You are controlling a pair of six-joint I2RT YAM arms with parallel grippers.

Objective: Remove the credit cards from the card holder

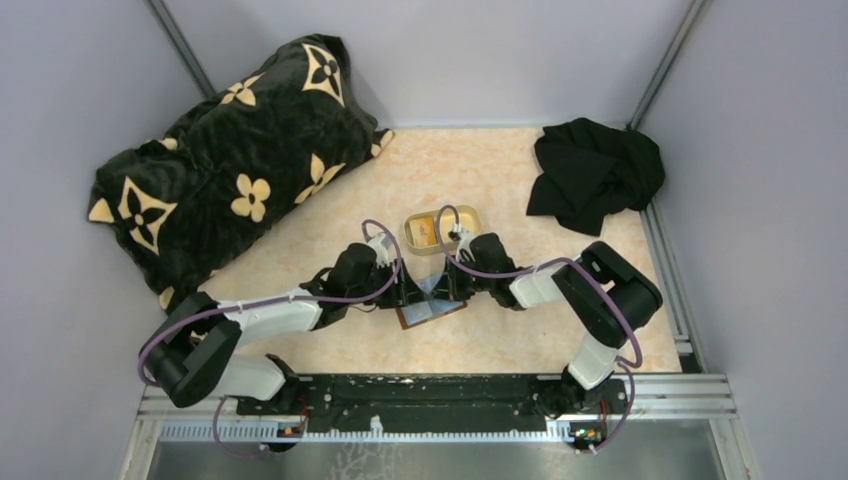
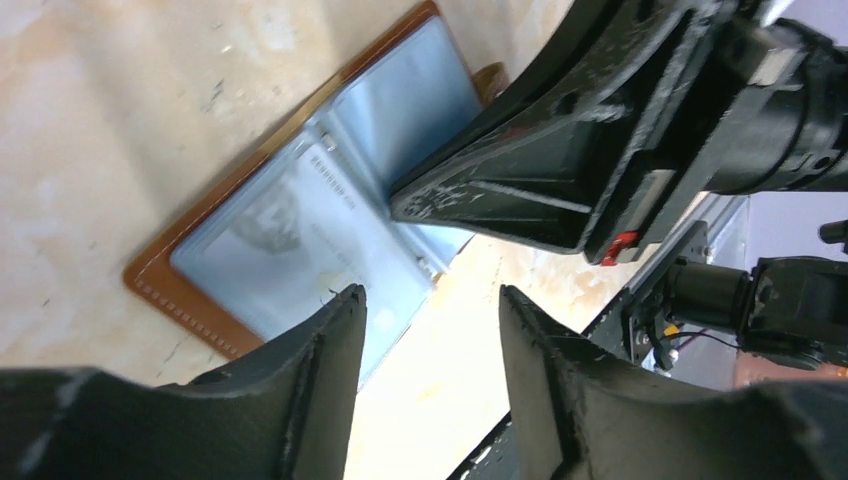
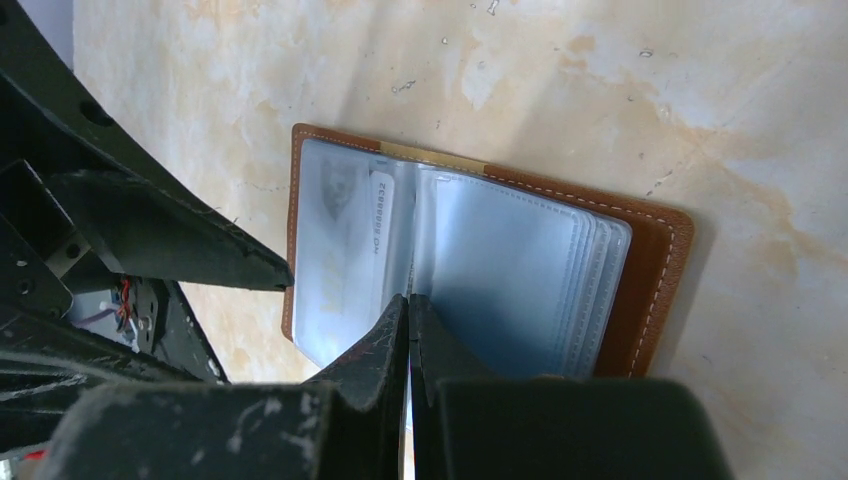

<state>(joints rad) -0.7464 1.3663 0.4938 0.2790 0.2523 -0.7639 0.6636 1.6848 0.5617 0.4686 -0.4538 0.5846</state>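
The card holder (image 1: 432,312) lies open on the table between both grippers, brown at its edges with pale blue-grey clear sleeves inside (image 3: 520,270). A white card with a printed number (image 3: 345,240) sits in a left-hand sleeve; it also shows in the left wrist view (image 2: 300,210). My right gripper (image 3: 409,298) is shut at the holder's fold, with a thin sleeve page standing edge-on between its fingers. My left gripper (image 2: 428,292) is open and empty, one fingertip (image 2: 348,300) over the sleeve's edge, the other over bare table.
A tan oval tray (image 1: 468,215) stands just behind the holder with an orange-tan card (image 1: 425,232) in it. A large black patterned cushion (image 1: 240,160) fills the back left. A black cloth (image 1: 595,175) lies at the back right.
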